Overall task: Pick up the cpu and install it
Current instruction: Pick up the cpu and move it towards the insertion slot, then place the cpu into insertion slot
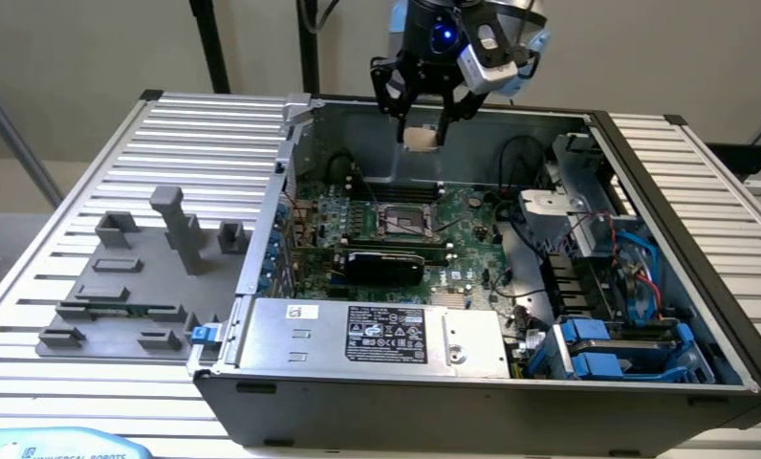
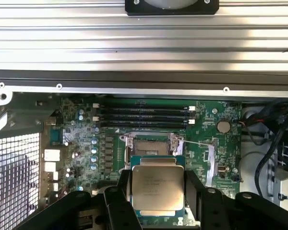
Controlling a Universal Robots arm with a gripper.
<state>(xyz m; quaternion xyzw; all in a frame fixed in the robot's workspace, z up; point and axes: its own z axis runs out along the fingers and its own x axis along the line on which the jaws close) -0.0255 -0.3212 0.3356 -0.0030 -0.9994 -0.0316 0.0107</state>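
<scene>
My gripper (image 1: 421, 122) hangs above the open computer case, shut on the cpu (image 1: 419, 140), a small pale square held between the fingers. In the wrist view the cpu (image 2: 158, 187) shows its silvery metal top with a green rim, clamped by the black fingers (image 2: 123, 201) on both sides. Below it lies the green motherboard (image 1: 470, 234) with its silver-framed square socket (image 1: 406, 222). Through the wrist camera, the socket (image 2: 152, 147) stands open, partly covered by the held chip.
The case (image 1: 686, 277) sits on a ribbed metal table (image 1: 202, 134). A grey fixture plate with upright blocks (image 1: 139, 277) lies at the exterior view's left. The power supply (image 1: 374, 335) fills the case's near side; cables and blue drive bays (image 1: 623, 344) crowd the exterior view's right.
</scene>
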